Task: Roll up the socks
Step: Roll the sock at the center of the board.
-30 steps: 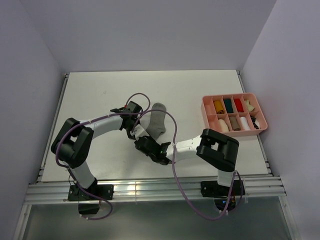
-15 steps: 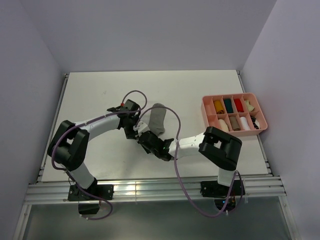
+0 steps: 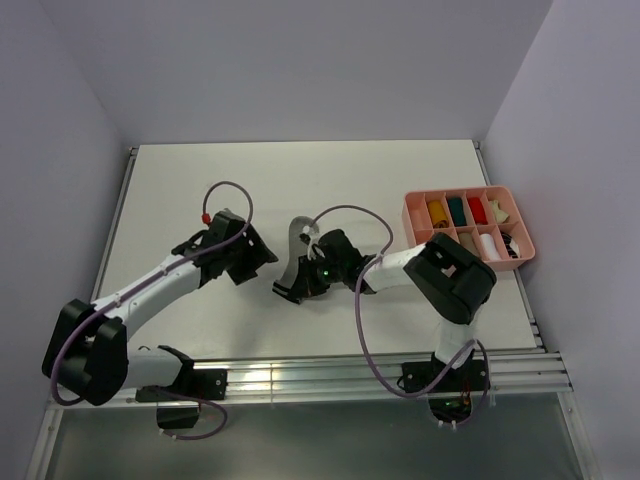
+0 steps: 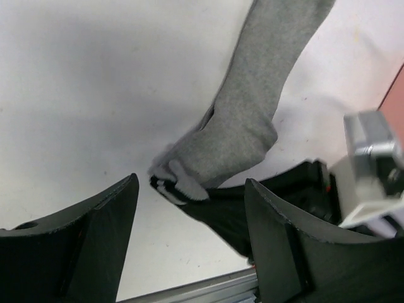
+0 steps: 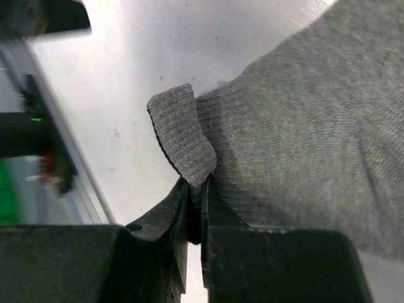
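1 grey sock (image 3: 293,250) lies stretched out on the white table (image 3: 180,190), its length running from the far side toward the arms' bases. At the sock's near end the right gripper (image 3: 288,290) is clamped on a folded flap of the fabric, jaws pressed together with the cloth pinched between them. Just left of the sock and apart from it, the left gripper (image 3: 262,258) has its jaws spread wide with nothing between them, pointing at that pinched end. Well to the right of the sock sits a pink tray (image 3: 409,222) with 8 compartments holding small rolled bundles (image 3: 455,210)
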{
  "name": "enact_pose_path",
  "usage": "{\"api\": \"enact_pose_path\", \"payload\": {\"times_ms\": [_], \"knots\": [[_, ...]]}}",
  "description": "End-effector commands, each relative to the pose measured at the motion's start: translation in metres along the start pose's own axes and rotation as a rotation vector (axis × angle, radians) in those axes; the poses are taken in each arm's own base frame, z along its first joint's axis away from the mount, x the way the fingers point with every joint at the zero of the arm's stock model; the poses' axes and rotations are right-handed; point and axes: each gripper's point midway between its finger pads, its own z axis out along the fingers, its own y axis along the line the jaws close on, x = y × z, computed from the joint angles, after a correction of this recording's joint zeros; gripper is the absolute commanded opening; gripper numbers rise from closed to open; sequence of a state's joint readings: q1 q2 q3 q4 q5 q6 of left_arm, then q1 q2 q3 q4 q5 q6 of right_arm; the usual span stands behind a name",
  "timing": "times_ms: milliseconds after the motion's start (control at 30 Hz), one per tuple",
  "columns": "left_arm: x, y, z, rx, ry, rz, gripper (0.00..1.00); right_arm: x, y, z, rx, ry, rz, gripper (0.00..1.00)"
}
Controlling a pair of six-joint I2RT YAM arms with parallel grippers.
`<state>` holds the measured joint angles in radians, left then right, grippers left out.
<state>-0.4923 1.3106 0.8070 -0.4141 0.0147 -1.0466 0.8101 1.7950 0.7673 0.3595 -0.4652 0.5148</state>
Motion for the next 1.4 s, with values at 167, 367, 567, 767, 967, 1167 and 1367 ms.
{"api": "enact_pose_path", "payload": {"times_ms": [167, 367, 567, 767, 967, 1167, 1367], "knots": [[0.035, 0.004, 0.004, 0.129, 0.074, -0.121, 0.69, 0.044, -0.018, 0.003, -0.096, 0.175, 0.317, 0.00], [0.056, 0.016, 0.019, 0.097, 0.134, -0.128, 0.67, 0.051, -0.028, 0.002, -0.097, 0.184, 0.404, 0.00], [0.067, 0.029, 0.034, 0.045, 0.164, -0.138, 0.59, 0.055, -0.031, 0.002, -0.090, 0.192, 0.426, 0.00], [0.079, 0.043, 0.044, -0.007, 0.216, -0.136, 0.50, 0.057, -0.034, 0.001, -0.079, 0.186, 0.429, 0.00], [0.090, 0.051, 0.053, -0.060, 0.272, -0.120, 0.22, 0.047, -0.035, 0.001, -0.064, 0.160, 0.391, 0.00], [0.075, 0.044, 0.056, -0.134, 0.275, -0.007, 0.01, 0.023, -0.026, -0.009, -0.043, 0.084, 0.256, 0.23], [0.046, 0.035, 0.048, -0.311, 0.240, 0.153, 0.00, -0.006, -0.026, -0.028, 0.130, -0.043, 0.039, 0.41]]}}
